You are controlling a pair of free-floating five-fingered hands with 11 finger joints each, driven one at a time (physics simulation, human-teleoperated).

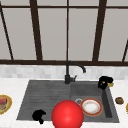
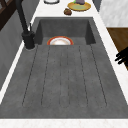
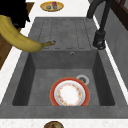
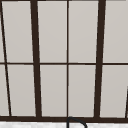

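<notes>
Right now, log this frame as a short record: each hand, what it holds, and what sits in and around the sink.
right hand: over the basin's front side, shut on banana
left hand: idle, at the drainboard's front edge
basin: red-rimmed plate lying flat beside the drain
red ball: in front of the sink
faucet: behind the sink
left counter: yellow plate with food
right counter: brown item

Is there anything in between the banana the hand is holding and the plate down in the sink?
Nothing visible. The right hand holds the banana in the air above the basin's edge, and the plate lies flat on the basin floor below with open space between them. The red ball is off to the plate's side.
</notes>
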